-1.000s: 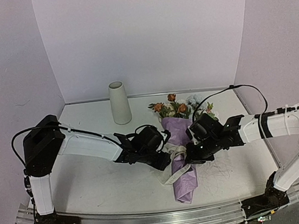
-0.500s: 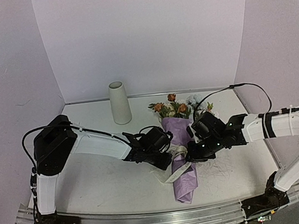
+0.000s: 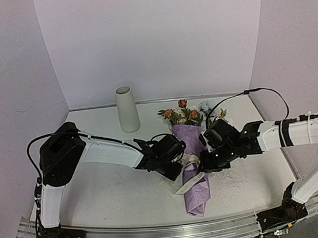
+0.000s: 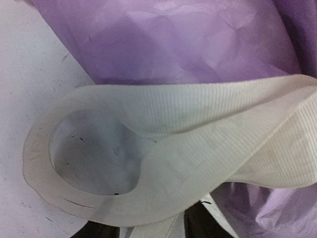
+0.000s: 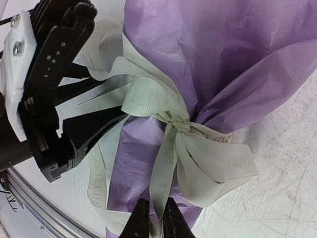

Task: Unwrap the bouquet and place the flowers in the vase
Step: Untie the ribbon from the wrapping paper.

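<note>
The bouquet (image 3: pixel 193 173) lies on the table in lilac paper (image 5: pixel 223 59), its flowers (image 3: pixel 184 114) pointing to the back. A cream ribbon bow (image 5: pixel 178 124) ties its middle. My right gripper (image 5: pixel 157 210) is shut on one hanging ribbon tail just right of the bouquet (image 3: pixel 206 161). My left gripper (image 3: pixel 179 162) is at the bow from the left. Its jaws stand open in the right wrist view (image 5: pixel 106 106), a ribbon strand between them. A ribbon loop (image 4: pixel 99 148) covers the left fingers in the left wrist view. The off-white vase (image 3: pixel 126 109) stands upright at the back left, apart from both grippers.
A printed ribbon tail (image 3: pixel 184 185) trails left of the bouquet's lower end. The cone's tip (image 3: pixel 196 207) lies near the table's front rail (image 3: pixel 161 232). Walls close the table at the back and sides.
My left gripper has pushed slightly right into the bow and its jaws have narrowed. The right gripper has hardly moved, still on the ribbon tail.
</note>
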{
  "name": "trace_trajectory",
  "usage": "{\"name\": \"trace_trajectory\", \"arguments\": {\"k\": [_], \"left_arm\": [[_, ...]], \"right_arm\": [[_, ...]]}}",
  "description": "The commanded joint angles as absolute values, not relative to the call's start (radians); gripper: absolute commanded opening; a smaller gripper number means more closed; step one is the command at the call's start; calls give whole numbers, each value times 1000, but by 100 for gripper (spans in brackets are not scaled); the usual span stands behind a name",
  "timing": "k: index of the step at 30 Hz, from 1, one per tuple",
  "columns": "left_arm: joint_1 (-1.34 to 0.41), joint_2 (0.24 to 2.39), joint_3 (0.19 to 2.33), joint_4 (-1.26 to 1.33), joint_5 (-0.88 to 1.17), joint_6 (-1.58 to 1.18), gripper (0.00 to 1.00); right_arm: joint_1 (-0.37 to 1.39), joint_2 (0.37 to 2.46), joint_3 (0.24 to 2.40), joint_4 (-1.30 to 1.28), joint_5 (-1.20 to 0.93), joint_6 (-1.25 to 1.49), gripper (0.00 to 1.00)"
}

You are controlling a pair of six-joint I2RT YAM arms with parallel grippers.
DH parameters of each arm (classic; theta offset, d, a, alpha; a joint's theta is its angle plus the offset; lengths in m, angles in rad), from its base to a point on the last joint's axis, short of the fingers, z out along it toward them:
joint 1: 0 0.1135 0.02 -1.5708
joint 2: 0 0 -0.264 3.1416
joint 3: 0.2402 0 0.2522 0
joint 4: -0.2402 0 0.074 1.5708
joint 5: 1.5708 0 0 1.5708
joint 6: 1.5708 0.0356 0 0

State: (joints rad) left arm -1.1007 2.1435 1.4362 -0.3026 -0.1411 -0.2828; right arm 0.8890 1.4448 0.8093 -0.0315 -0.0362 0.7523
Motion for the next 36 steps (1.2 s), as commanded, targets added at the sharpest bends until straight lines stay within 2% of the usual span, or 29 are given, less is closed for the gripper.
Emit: {"name": "trace_trajectory", "arguments": {"k": [1,4,6,8,14,24,36], "left_arm": [[-1104,2186,1489,-440,-283,-285,36],[-1105,2153,1482,-443,-329,-296,20],[-1104,2133,1485,-443,-331,-299,6],[-1105,2110,1485,-443,-332,-309,0],[-1104,2052,1479,-437,-346,-341,0],[-1104,2001,1474,-434,-348,-370,0],[-1107,1903,1406,-436,-560,-423,0]], "right_arm": [[894,1426,838,-89,0,729,12],[894,1421,844,-109,30,717,14],[894,1418,833,-115,53,719,19],[893,1421,831,-122,66,719,19],[890,1421,828,-139,101,717,18],[878,1421,847,-174,139,695,0],[821,1418,872,-227,205,659,0]]}}
